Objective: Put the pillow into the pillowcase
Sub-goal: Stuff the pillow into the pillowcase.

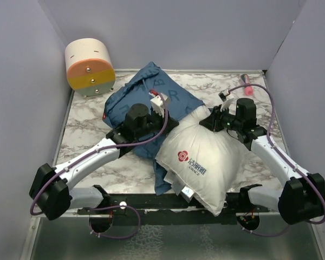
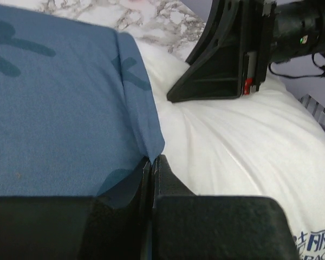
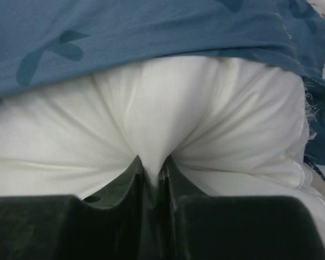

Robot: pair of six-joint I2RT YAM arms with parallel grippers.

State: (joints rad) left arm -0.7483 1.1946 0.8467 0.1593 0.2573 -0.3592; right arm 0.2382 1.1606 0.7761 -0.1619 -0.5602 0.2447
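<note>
I had fabric gripped on both sides.
Left jaws were clamped on the pillowcase (image 2: 59,108) edge; right jaws pinched a fold of the pillow (image 3: 151,108).

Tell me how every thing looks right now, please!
pillow: mostly out, far end under the blue cloth
pillowcase: crumpled, lying partly under the pillow
left hand: shut on the pillowcase edge
right hand: shut, pinching the pillow
round tub: in the back left corner, untouched
pink thing: lying at the back right, untouched
</note>
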